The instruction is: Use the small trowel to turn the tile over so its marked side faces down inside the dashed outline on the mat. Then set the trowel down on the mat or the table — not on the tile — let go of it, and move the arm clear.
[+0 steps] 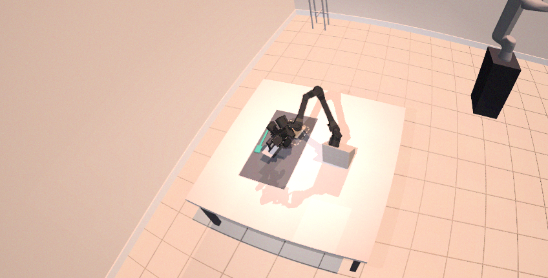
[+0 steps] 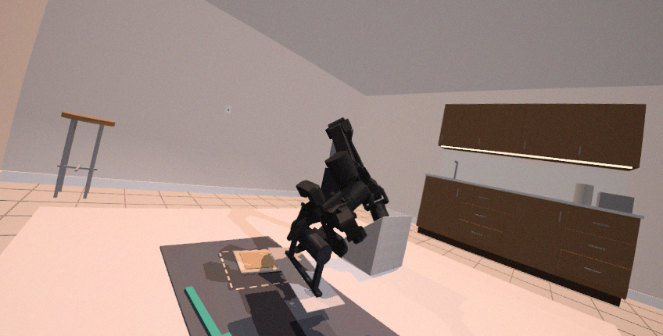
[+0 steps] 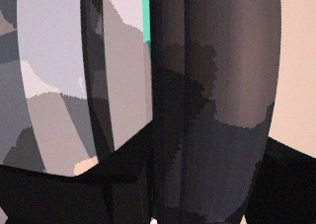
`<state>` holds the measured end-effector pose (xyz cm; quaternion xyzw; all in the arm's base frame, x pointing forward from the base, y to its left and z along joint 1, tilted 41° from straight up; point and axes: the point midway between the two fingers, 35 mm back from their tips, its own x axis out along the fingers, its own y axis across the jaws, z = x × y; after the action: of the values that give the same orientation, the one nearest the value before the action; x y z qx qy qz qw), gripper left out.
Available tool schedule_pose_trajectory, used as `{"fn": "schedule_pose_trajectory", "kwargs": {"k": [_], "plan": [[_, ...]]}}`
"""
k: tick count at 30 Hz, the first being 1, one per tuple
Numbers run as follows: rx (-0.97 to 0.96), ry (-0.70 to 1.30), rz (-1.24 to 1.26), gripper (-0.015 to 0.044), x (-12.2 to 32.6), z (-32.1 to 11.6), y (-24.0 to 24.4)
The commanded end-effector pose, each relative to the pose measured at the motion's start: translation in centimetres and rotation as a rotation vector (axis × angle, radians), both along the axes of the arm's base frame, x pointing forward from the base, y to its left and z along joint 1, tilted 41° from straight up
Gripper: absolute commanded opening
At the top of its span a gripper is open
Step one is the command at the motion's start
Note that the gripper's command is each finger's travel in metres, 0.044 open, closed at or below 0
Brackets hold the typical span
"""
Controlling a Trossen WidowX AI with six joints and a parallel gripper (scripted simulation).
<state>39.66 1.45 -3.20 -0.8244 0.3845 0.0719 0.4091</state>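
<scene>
The tile [image 2: 256, 260] [image 1: 300, 131] is pale with an orange-tan square on its upward face. It looks flat on the mat [image 1: 255, 171] [image 2: 174, 262], within the dashed outline [image 2: 237, 288], toward its far part. My gripper [image 2: 304, 274] [image 1: 272, 147] is shut on the trowel, which has a pale grey flat blade [image 2: 321, 303] [image 1: 269, 152] [image 3: 46, 37]. The blade slopes over the mat beside the tile; whether it touches the tile I cannot tell. The trowel's handle is not clearly distinguishable from the dark fingers. The wrist view shows neither tile nor outline.
A teal long-handled tool [image 1: 262, 141] [image 2: 202, 312] [image 3: 146, 17] lies along the mat's edge, beside the gripper. The arm's base stands on a grey block [image 1: 336, 156] [image 2: 388, 246] on the white table [image 1: 231, 183] [image 2: 93, 239].
</scene>
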Motion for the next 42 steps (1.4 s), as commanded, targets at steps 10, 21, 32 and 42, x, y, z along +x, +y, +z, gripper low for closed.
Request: {"fn": "schedule_pose_trajectory", "kwargs": {"k": [10, 21, 32, 42], "plan": [[0.007, -0.013, 0.000, 0.0000, 0.3, 0.3, 0.2], [0.037, 0.005, -0.039, 0.0000, 1.6, 1.8, -3.5], [0.066, 0.020, -0.059, 0.0000, 2.6, 3.7, -7.7], [0.083, 0.035, -0.057, 0.0000, 3.0, 5.8, -11.7]]}}
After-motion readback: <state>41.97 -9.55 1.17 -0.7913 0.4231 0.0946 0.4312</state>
